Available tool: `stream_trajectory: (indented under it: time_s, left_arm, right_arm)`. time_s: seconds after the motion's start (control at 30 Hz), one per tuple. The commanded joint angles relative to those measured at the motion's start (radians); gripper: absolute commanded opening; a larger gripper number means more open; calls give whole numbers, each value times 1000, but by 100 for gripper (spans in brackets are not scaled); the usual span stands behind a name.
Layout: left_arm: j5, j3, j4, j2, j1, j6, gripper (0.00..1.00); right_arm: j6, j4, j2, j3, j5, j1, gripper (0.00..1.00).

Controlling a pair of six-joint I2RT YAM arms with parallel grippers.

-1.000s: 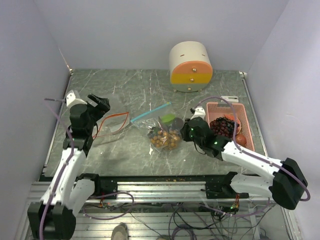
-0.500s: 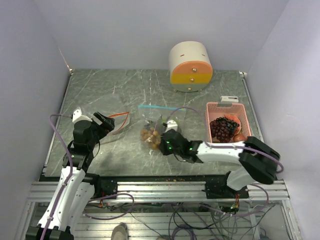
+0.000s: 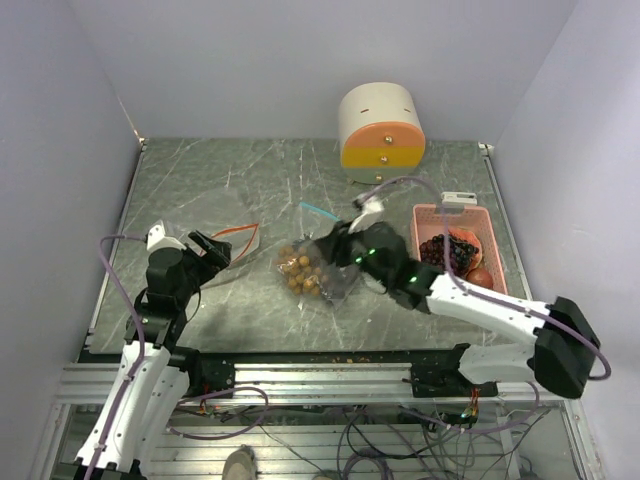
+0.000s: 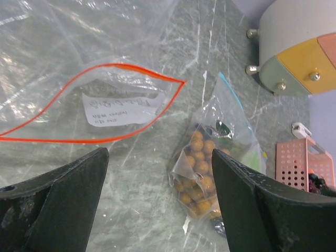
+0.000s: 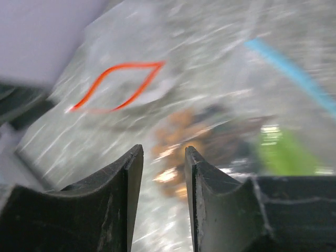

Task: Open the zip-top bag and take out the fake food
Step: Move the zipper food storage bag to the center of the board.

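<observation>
Our left gripper (image 4: 157,157) has its fingers spread wide, and the zip-top bag (image 4: 233,131) holding the tan-brown grape bunch (image 4: 198,165) lies just beyond the right fingertip. Our right gripper (image 5: 163,152) has its fingers narrowly parted, with the blurred bag just past their tips. We cannot tell whether they touch it.

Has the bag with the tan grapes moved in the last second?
Yes, the bag has slid left, farther from the pink basket.
</observation>
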Motion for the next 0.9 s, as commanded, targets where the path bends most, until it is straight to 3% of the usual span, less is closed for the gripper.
stream_trajectory:
  time_s: [0.0,0.17,0.4,0.63,0.87]
  left_arm:
    - [74,-48,81,-21,-34,-31,89]
    - [34,-12,30,-38,-63,-12,89]
    - [64,-53,87,-6,-93,-34,89]
    - [-2,-61,152,76,-200,-62,89]
    - [-166,-44,209,175,-430,-99,90]
  right_arm:
    - [13,-59,-64,-118,-28,-243,39]
    - [-24,-140,-67,-168,-39,-330,33]
    - [16,9,2,-330,-178,-322,33]
    - [45,58,184,-230,-102,-150,33]
    - [55,82,368,-44,-94,5,33]
